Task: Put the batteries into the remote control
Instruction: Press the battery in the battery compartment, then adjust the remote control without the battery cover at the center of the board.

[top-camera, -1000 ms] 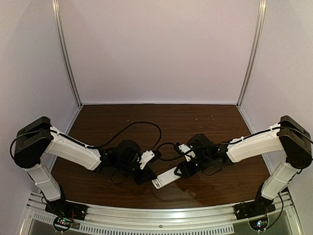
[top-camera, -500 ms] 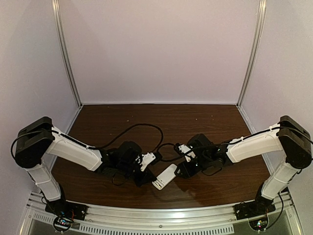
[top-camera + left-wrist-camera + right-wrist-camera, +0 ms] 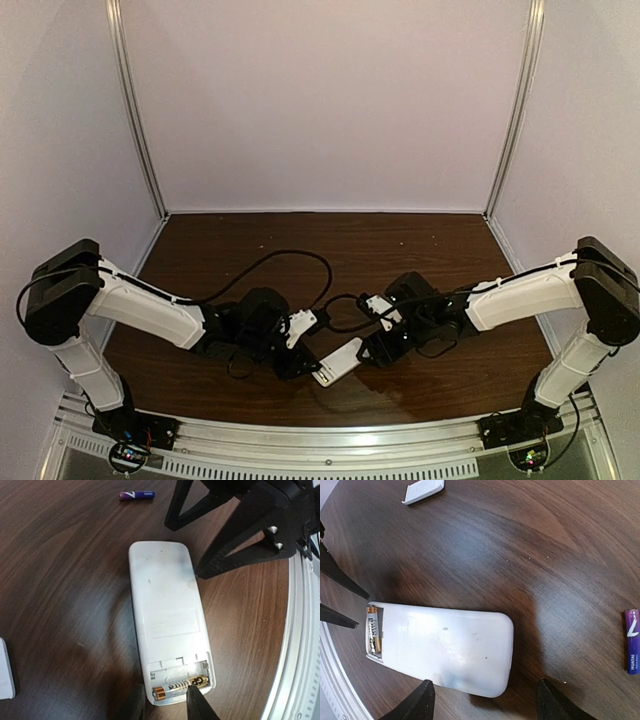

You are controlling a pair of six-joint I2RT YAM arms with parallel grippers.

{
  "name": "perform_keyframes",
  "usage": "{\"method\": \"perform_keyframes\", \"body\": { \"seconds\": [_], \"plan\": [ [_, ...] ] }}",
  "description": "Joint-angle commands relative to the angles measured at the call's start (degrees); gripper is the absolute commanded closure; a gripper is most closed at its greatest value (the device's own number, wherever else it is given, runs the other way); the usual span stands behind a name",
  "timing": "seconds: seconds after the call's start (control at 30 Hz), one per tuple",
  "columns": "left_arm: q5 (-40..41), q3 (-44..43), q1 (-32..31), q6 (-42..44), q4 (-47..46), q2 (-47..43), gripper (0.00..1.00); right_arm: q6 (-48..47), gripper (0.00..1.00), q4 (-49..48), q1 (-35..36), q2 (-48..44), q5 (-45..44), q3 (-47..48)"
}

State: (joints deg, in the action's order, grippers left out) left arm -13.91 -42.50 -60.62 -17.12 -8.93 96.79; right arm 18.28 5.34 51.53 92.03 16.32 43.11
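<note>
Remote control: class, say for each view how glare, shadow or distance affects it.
Top external: the remote control is tiny, white with small dark marks at its compartment end. Left wrist: glare whitens its battery bay beside the gold-brown battery; soft shadow alongside. Right wrist: pale sheen on its back, dark shadow past its rounded end.

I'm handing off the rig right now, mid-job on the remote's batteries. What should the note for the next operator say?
Things: remote control lies back-up on the table, compartment open; battery cover lies apart from it.
Grippers: left gripper jaws partly open over the compartment end, holding nothing; right gripper jaws open, straddling the rounded end, holding nothing.
Done: gold-brown battery sits in the compartment.
Left: dark purple battery lies loose on the table, beyond the rounded end; it goes in the second slot, which looks empty. Then the cover.
</note>
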Motion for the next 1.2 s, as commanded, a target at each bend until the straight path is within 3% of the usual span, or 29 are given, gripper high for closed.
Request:
{"method": "perform_keyframes", "body": {
  "seconds": [0.0, 0.2, 0.53, 0.83, 1.0, 1.17],
  "plan": [
    [-0.5, 2.1, 1.3, -2.2, -3.2, -3.2, 0.63, -4.4, 0.28, 4.0, -1.3, -1.9, -0.9, 4.6],
    [0.0, 4.7, 1.2, -3.4, -6.5, -5.3, 0.53, -6.6, 0.32, 4.4, -1.8, 2.4, 1.7, 10.2],
    [1.2, 7.3, 2.7, -5.1, -7.6, -7.6, 0.53, -15.7, 0.36, 7.1, -1.8, 11.4, 11.6, 17.9],
    [0.0, 8.6, 4.2, -4.2, -6.6, -9.7, 0.53, -17.5, 0.36, 9.3, -1.7, 10.6, 14.3, 13.6],
    [-1.2, 8.0, 4.7, -0.9, -6.0, -10.2, 0.6, -19.1, 0.3, 8.4, -0.9, 6.3, 14.0, 9.2],
    [-0.2, 5.4, 5.3, 0.5, -4.3, -8.7, 0.63, -18.6, 0.09, 6.3, 0.6, 2.6, 9.5, 6.2]
  ]
}}
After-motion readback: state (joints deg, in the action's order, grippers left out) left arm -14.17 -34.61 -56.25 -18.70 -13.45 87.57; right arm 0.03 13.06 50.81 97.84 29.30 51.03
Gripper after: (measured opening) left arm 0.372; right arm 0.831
